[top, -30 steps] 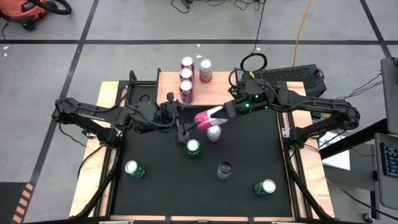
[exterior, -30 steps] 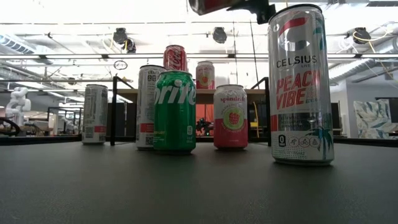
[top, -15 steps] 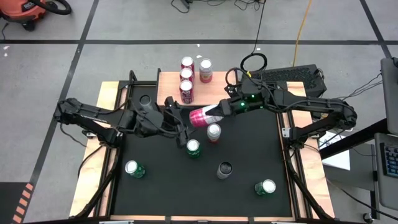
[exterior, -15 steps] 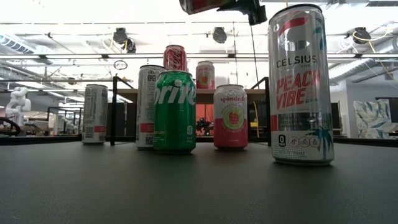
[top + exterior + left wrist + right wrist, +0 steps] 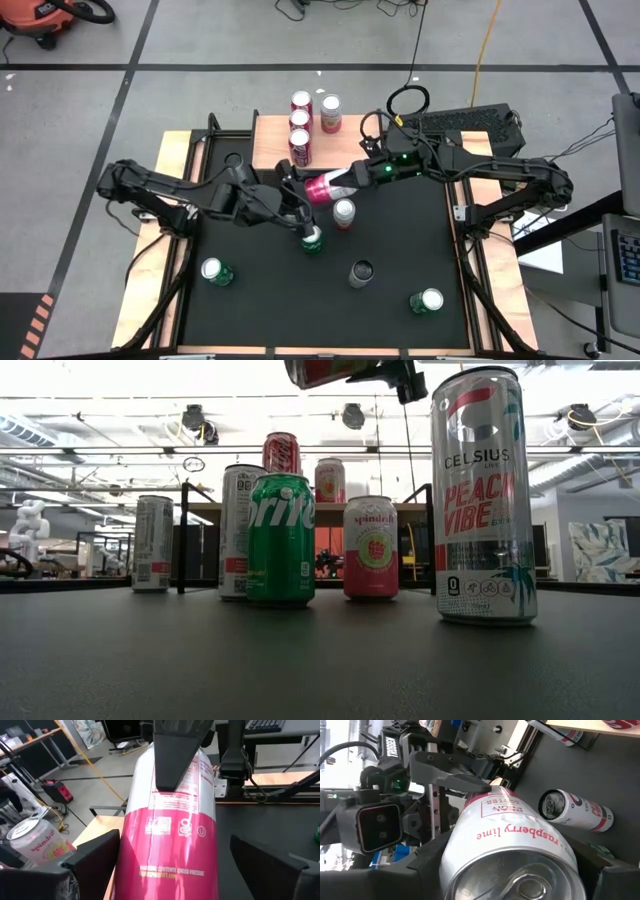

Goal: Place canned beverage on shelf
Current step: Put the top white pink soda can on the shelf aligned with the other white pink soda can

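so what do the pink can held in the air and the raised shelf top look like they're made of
The pink raspberry lime can, held by the right gripper, looks like thin aluminium: bare silvery lid with pull tab, glossy printed wrap. The shelf's rectangular top looks like light natural wood, matte; grain is too small to confirm.
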### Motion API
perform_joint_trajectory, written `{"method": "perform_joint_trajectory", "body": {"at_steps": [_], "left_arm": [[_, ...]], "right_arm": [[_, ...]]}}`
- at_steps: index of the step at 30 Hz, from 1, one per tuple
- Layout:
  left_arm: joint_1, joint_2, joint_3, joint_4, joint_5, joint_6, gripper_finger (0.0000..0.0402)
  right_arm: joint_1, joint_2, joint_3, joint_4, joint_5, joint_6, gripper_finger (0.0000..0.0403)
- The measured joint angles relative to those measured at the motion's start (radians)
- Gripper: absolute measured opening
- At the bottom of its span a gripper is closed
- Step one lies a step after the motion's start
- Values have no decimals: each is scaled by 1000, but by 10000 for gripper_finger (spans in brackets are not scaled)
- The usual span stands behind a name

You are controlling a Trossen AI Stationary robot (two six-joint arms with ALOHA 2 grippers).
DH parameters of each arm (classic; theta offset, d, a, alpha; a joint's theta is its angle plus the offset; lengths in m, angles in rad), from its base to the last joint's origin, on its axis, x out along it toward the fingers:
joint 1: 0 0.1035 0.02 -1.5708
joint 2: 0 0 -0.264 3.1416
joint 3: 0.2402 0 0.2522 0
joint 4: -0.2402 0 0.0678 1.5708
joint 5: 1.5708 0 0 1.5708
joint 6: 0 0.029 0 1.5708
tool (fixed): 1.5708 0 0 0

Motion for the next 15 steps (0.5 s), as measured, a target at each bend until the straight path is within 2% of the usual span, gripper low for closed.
{"method": "perform_joint_trajectory", "body": {"at_steps": [12,15], "left_arm": [[31,10,-1,-2,14,-3,379],[42,10,-1,-4,15,-18,367]], "right_arm": [[6,0,0,13,13,-8,275],[6,0,0,22,14,-8,275]]}}
